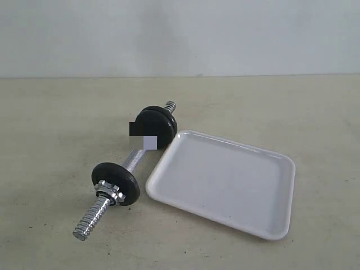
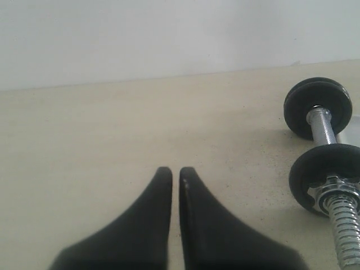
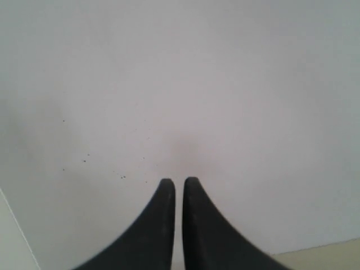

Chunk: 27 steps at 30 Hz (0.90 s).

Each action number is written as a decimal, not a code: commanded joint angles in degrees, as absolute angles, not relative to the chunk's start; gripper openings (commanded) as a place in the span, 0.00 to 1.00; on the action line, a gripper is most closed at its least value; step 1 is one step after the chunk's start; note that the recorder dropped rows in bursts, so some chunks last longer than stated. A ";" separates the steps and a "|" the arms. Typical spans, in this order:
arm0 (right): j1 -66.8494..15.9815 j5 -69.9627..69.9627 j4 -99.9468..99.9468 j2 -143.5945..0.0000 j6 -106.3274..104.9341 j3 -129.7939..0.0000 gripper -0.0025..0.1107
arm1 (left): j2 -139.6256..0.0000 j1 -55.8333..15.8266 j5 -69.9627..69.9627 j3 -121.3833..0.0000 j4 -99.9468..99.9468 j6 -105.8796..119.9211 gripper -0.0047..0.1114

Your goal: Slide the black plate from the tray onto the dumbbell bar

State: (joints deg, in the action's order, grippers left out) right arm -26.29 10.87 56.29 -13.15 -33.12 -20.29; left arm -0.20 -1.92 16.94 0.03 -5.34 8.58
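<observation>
Our left gripper (image 2: 175, 171) and right gripper (image 3: 179, 183) sit closed and empty. The tray (image 1: 225, 180) is bare, and the black plate (image 1: 160, 125) seems seated on the bar (image 1: 134, 160) beside the left gripper. We judge we need only stay clear.

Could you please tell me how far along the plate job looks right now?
Done, apparently: the tray lies bare, and the dumbbell bar carries black discs at its far end and a near disc by the hex nut. In hand: nothing; the left end effector and right end effector are shut and empty. Left: seemingly nothing, though which disc came from the tray I cannot tell.
</observation>
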 commanded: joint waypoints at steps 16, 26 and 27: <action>-7.50 -2.41 55.46 0.00 -53.13 0.00 0.03 | 0.00 -1.76 16.96 0.00 -5.02 8.17 0.08; -7.39 0.60 57.32 0.00 -50.90 0.00 0.03 | 0.00 -1.76 16.96 0.00 -5.02 8.17 0.08; -7.39 0.60 58.22 0.00 -50.77 0.00 0.03 | 0.00 -1.76 16.96 0.00 -5.02 8.17 0.08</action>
State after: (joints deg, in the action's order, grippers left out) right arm -7.62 -0.65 56.53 -0.33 -51.55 -0.01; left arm -0.20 -1.92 16.98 0.03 -5.14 8.58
